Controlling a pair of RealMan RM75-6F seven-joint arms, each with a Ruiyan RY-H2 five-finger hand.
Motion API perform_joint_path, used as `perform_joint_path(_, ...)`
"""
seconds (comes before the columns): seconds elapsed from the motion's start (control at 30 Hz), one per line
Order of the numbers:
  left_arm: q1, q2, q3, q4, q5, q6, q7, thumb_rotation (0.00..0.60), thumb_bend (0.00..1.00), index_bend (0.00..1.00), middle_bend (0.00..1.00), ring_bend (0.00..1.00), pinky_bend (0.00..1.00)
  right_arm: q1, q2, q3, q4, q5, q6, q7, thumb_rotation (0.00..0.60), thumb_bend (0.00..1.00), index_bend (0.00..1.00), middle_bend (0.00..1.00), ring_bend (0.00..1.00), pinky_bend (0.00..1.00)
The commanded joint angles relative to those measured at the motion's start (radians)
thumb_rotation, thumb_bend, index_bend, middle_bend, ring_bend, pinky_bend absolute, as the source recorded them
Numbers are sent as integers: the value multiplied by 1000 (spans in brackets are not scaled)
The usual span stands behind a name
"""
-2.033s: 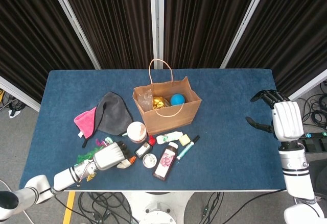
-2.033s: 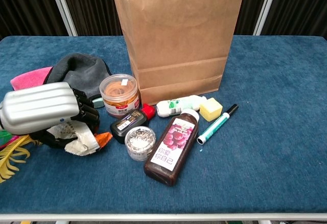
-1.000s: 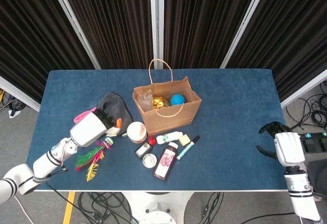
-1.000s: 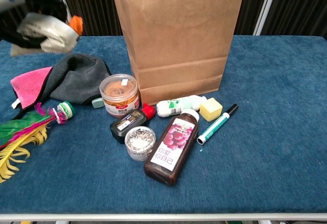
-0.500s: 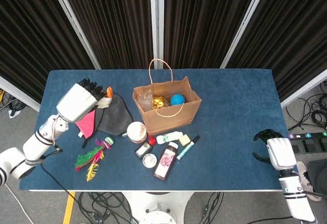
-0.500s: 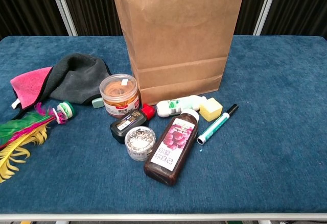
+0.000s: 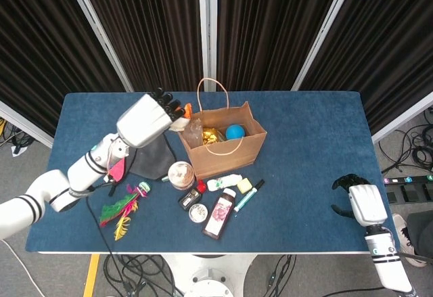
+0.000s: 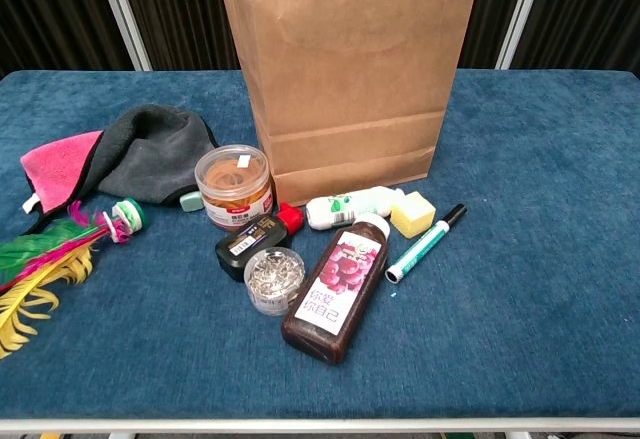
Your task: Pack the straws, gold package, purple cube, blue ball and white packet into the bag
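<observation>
Swinging rightward since half a second ago, the left hand now hovers beside the bag rim, fingers curled around the white packet. Inside the bag lie the blue ball, gold package and straws. Right hand hangs off the table edge; its fingers are open.

- Even, bright light from overhead; shadows stay soft and short.
- Both views sharp, no glare.
- Dark curtains behind swallow light; slight wide-angle bend at edges.
</observation>
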Motion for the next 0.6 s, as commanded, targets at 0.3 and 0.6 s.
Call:
perform_joint_path(0.3, -144, -157, -26, 108, 27, -34, -35, 600, 476, 697, 712, 598, 580, 2, -20, 13, 58, 22, -23, 43, 600, 8, 469, 418, 279, 392)
perform_joint_path(0.6, -199, -240, -6, 212, 19, -53, -80, 600, 457, 611, 640, 529, 532, -1, -32, 23, 94, 32, -28, 90, 600, 8, 468, 418, 279, 392)
